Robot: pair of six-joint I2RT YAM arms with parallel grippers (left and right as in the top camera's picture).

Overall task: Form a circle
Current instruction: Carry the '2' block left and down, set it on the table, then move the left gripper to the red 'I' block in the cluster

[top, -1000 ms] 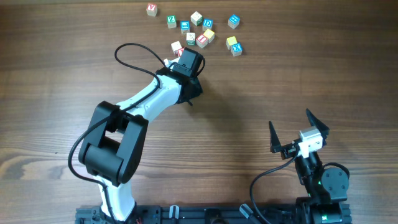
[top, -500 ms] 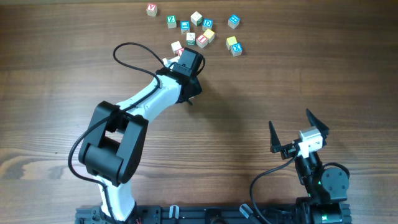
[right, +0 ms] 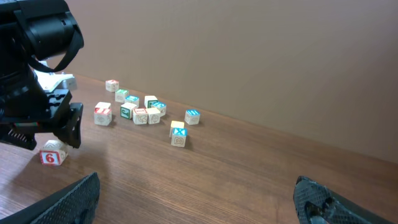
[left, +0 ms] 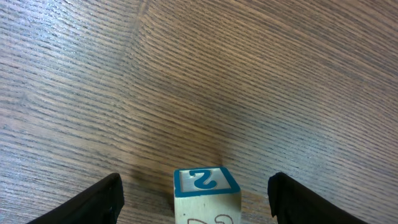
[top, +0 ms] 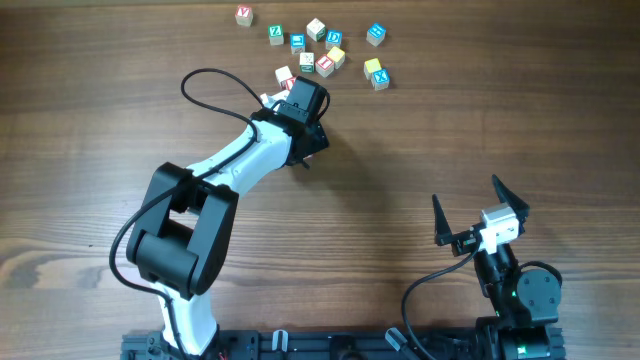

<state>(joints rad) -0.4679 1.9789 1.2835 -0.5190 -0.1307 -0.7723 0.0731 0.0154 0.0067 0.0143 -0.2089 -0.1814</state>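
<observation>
The blue-framed cube (left: 205, 182) is flanked, untouched, by the parted left gripper (left: 196, 198); it could be clipped and nudged astray on lift-off. Meanwhile the right gripper (top: 466, 190) is held wide open.

Left tool (left: 196, 186) over the last second: its fingers (left: 102, 199) have drawn apart and now stand wide, one at each side of the cube with a blue 2 (left: 206, 182), which sits free on the worktop (left: 261, 87), touched by neither.
</observation>
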